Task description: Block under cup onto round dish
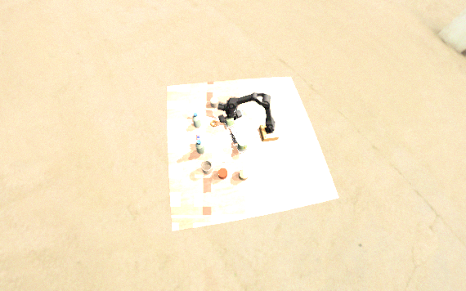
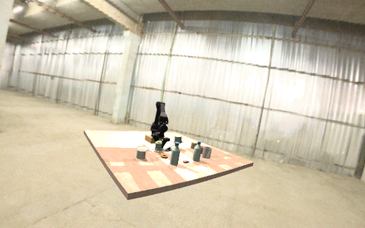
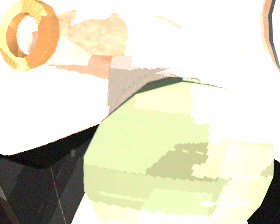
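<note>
Green cup framed by parted jaws at one end of the balance

The black gripper (image 1: 230,117) (image 2: 159,141) (image 3: 173,141) is low over the pale green round cup (image 1: 230,122) (image 2: 158,146) (image 3: 156,125), its jaws well open, with a dark finger to either side of the cup. It has hold of nothing; whether either finger touches the cup's side, I cannot tell. That cup stands at the balance end nearer the gripper, and the matching green cup (image 1: 242,146) (image 2: 178,139) stands at the far end of the slim dark balance beam (image 1: 233,135), apart from the fingers. The hidden block cannot be seen, and I cannot make out for certain which shape is the round dish.

An orange ring (image 1: 211,124) (image 2: 164,157) (image 3: 50,30) lies near the gripped-about cup. Two blue-capped grey-green bottles stand further out on the patchwork-toned table (image 1: 293,172) (image 2: 124,174). Near the first of them is a grey container with a pale top (image 1: 214,103) (image 2: 141,154); beyond the second is an open grey cup (image 1: 207,167) (image 2: 207,152), with a red-topped round thing (image 1: 222,173) beside it. A yellow-brown boxy piece (image 1: 270,138) (image 2: 149,138) sits by the arm's foot.
</note>
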Available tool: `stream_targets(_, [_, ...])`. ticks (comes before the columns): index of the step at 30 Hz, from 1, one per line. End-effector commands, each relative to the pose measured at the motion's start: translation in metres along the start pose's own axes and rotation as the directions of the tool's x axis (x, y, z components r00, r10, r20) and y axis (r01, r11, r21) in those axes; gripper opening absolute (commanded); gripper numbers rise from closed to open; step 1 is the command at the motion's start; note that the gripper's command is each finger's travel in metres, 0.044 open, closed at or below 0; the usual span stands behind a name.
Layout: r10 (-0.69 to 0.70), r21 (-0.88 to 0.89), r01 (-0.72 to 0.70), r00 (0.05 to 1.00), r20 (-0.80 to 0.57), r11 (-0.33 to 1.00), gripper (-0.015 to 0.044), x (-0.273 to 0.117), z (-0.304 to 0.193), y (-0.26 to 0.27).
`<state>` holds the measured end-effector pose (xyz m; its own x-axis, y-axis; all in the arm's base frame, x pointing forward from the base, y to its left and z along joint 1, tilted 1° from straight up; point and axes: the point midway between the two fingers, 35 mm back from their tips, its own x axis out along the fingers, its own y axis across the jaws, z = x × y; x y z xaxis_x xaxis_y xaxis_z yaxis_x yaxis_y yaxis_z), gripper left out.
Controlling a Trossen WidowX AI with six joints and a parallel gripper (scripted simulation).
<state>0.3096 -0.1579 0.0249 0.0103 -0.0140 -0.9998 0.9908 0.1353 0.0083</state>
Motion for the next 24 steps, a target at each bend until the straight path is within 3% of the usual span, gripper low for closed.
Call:
stream_targets(1, [-0.009,0.002,0.009,1.000,-0.003,1.000,0.0333,0.003,0.000,-0.001])
stream_targets(5, [-0.009,0.002,0.009,1.000,-0.003,1.000,0.0307,0.003,0.000,-0.001])
stream_targets(17, [-0.008,0.002,0.009,1.000,-0.002,1.000,0.0000,-0.007,0.001,0.001])
stream_targets(24, [-0.008,0.002,0.008,1.000,-0.002,1.000,0.0000,-0.016,0.002,0.002])
